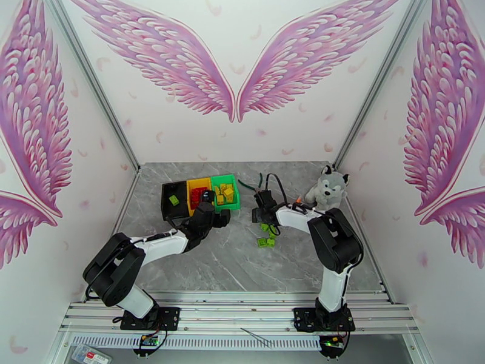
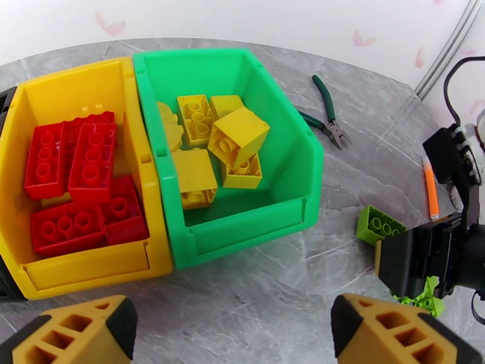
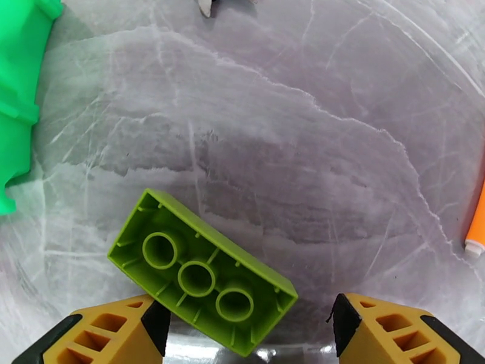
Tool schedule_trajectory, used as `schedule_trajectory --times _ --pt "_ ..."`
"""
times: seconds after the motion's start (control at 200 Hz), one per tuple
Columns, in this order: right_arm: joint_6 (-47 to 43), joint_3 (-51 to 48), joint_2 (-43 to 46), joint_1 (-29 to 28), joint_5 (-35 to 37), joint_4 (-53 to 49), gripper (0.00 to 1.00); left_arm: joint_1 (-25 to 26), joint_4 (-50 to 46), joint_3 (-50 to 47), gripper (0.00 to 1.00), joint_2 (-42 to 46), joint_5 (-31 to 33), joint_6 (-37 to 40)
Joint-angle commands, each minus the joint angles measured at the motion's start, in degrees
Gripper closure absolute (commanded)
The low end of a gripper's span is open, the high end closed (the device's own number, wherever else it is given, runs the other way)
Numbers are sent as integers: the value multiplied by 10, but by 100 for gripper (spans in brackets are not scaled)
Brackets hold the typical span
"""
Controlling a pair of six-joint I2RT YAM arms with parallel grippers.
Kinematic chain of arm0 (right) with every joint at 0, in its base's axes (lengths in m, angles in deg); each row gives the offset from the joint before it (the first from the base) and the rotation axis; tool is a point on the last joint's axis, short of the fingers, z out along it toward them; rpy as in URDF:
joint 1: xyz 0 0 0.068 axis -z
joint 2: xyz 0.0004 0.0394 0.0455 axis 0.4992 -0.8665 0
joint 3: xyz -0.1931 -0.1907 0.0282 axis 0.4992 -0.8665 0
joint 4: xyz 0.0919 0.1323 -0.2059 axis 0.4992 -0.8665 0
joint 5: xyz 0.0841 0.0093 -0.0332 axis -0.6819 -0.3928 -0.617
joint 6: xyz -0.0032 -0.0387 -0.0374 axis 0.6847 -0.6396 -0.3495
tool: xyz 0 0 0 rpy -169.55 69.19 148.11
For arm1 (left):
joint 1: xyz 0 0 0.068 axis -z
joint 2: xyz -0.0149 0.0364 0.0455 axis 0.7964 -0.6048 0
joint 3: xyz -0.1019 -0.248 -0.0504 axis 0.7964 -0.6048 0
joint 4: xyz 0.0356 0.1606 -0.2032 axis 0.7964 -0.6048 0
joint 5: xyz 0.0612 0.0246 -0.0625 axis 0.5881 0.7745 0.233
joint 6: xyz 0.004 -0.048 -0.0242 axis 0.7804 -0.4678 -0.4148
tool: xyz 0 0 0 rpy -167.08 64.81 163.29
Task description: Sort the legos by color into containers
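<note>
1. From the top view, we see the black bin (image 1: 165, 198), yellow bin (image 1: 198, 180) and green bin (image 1: 236, 195) standing side by side at the far left of the table (image 1: 230, 268). The loose lime legos (image 1: 265, 241) lie near the right gripper (image 1: 265, 208), well apart from the bins. A lime piece lies in the black bin, so we judge that these belong there.

2. In the left wrist view, the left gripper (image 2: 235, 320) hangs wide and empty just before the yellow bin, which holds red bricks (image 2: 79, 177), and the green bin, which holds yellow bricks (image 2: 233, 141). We would keep this arm off the black bin's mouth. The orange stick (image 2: 430, 192) and pliers (image 2: 327, 119) are not ours to sort.

3. In the right wrist view, the lime brick (image 3: 203, 280) lies studs down on the table, skewed between the open jaws. It sits close to the finger (image 3: 109, 335) on the view's left; we cannot tell whether they touch. A clear gap remains on the other side. We would centre the gripper over the brick and turn the wrist square to its long sides before closing. Otherwise the brick may pivot and slip out.
</note>
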Motion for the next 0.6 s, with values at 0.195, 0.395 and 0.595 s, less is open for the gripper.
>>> schedule_trajectory --times 0.195,0.395,0.595 --pt "-5 77 -53 35 -13 -26 28 -11 17 -16 10 -4 -17 -3" --pt "-4 97 -73 52 -43 -27 38 -25 22 -21 10 -7 -36 -9" --pt "4 77 -59 51 -61 -14 55 -37 29 -28 10 0 -52 -15"
